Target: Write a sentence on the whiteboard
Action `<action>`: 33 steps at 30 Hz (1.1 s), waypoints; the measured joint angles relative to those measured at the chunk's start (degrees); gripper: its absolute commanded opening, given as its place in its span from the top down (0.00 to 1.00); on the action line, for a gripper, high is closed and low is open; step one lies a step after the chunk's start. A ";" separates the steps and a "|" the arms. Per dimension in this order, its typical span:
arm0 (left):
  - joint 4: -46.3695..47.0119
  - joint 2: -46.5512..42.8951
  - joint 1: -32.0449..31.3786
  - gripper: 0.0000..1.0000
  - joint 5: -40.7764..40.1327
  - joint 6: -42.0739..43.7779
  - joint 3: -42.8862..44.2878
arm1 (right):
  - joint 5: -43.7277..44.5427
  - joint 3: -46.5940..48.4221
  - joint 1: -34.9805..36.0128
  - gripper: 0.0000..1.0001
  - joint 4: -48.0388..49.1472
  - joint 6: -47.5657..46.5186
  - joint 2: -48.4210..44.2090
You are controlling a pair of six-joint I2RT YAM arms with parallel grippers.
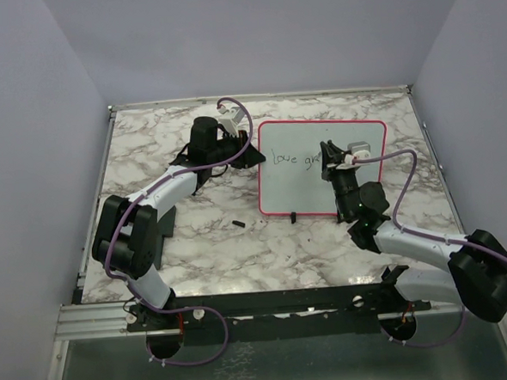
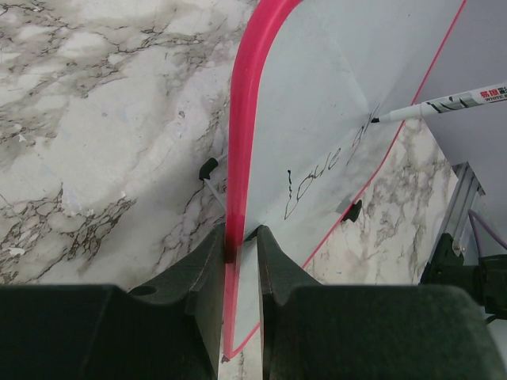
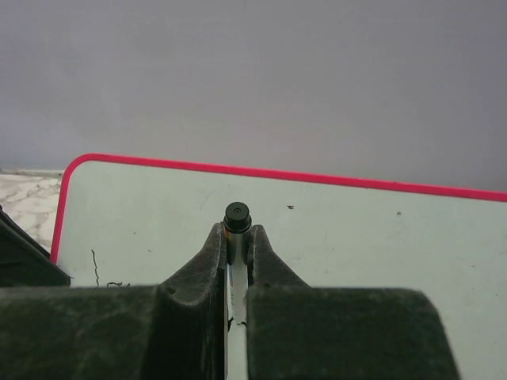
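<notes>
Writing step, second word of thin dark handwritten sentence (image 2: 325,170) begun. Red-framed white whiteboard (image 1: 292,190) lies right of marble desk's (image 1: 197,245) centre. Left claw (image 2: 240,237) pinches its frame, right claw (image 3: 236,237) pinches white marker (image 2: 451,103). Next likely needs steady rightward strokes.

whiteboard (image 1: 298,191) on table (image 1: 240,253), marker (image 2: 451,104) touching it

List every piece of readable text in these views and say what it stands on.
"Love gr": dark handwriting, the unfinished sentence on the whiteboard.
Printed label in red and dark characters on the marker, along its white barrel: too blurred to read.
Nothing else legible in any view.
</notes>
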 measured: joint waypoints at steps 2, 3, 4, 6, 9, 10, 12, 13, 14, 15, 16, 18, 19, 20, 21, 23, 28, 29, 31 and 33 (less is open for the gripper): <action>0.00 0.00 0.00 0.96 0.00 -0.02 0.00 | -0.02 -0.22 0.00 0.99 -0.11 0.33 -0.17; 0.00 0.00 0.00 0.96 0.00 -0.02 0.00 | -0.02 -0.35 0.00 0.99 -0.26 0.44 -0.33; 0.00 0.00 0.00 0.96 0.00 -0.02 0.00 | -0.04 -0.50 0.00 0.99 -0.48 0.63 -0.50; 0.00 0.00 0.00 0.96 0.00 -0.02 0.00 | -0.07 -0.74 0.00 0.99 -0.94 0.92 -0.81; -0.02 0.00 0.00 0.96 0.00 -0.02 0.00 | -0.04 -1.22 0.00 0.99 -1.29 1.22 -1.18; 0.00 0.00 0.00 0.96 0.00 -0.02 0.00 | -0.04 -1.42 0.02 0.99 -1.36 1.27 -1.33; 0.00 0.00 0.00 0.96 0.00 -0.02 0.00 | 0.00 -1.66 0.02 0.99 -1.75 1.25 -1.81; 0.00 0.00 0.00 0.96 0.00 -0.02 0.00 | 0.02 -1.73 0.02 0.99 -1.97 1.22 -2.03; 0.00 0.00 0.00 0.96 0.00 -0.02 0.00 | 0.09 -1.79 0.00 0.99 -2.14 1.20 -2.25; 0.00 0.00 0.00 0.96 0.00 -0.02 0.00 | 0.20 -1.86 0.00 0.99 -2.27 1.18 -2.45; 0.00 0.00 0.00 0.96 0.00 -0.02 0.00 | 0.35 -1.95 0.00 0.99 -2.43 1.14 -2.67; -0.02 -0.02 0.00 0.96 0.00 -0.04 0.00 | 0.70 -2.10 0.00 0.99 -2.49 0.94 -2.93; -0.02 -0.02 0.00 0.96 0.00 -0.02 0.00 | 0.81 -2.10 0.00 0.99 -2.49 0.74 -2.95; -0.02 -0.02 0.00 0.96 0.00 -0.02 0.00 | 0.94 -2.10 0.00 0.99 -2.49 0.63 -2.95; 0.00 0.00 0.00 0.96 0.00 -0.02 0.00 | 1.09 -2.10 0.00 0.99 -2.49 0.50 -2.95; -0.02 0.00 0.00 0.96 0.00 -0.02 0.00 | 1.14 -2.10 0.00 0.99 -2.47 0.11 -2.95; -0.02 -0.02 0.00 0.96 0.00 -0.02 0.00 | 1.11 -1.95 0.00 0.99 -2.34 -0.39 -2.64; 0.00 -0.02 0.00 0.96 0.00 -0.02 0.00 | 1.11 -1.79 0.00 0.99 -2.25 -0.52 -2.43; -0.02 -0.02 0.00 0.96 0.00 -0.02 0.00 | 1.11 -1.53 0.02 0.99 -2.03 -0.81 -1.99; -0.02 -0.02 0.00 0.96 0.00 -0.02 0.00 | 1.09 -1.36 0.02 0.99 -1.97 -1.05 -1.77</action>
